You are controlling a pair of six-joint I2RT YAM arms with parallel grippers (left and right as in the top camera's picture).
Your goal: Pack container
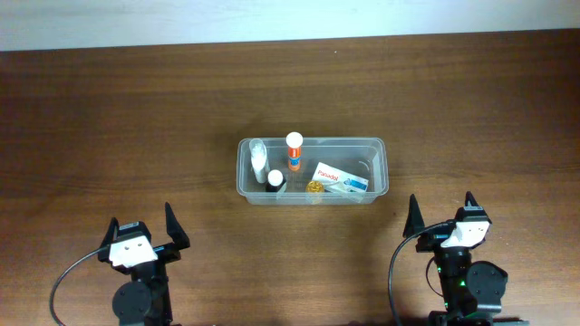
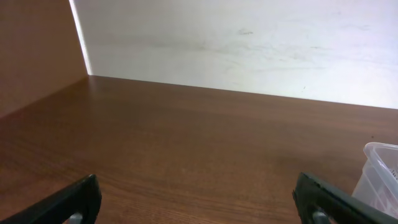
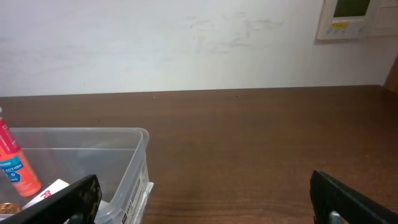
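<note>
Left hand (image 1: 142,222) near counter (image 1: 109,109) front edge, left side: spread wide, empty. Container (image 1: 373,163) mid-counter, holding a clear bottle (image 1: 258,157), orange tube (image 1: 294,152), box (image 1: 341,178). Right hand (image 1: 441,210) near front edge, right side: spread wide, empty.

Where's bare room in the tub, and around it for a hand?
Inside the container, only the right end beyond the white box and the back right behind it are bare; the left half is crowded with bottles. The table is bare on every side of it.
</note>
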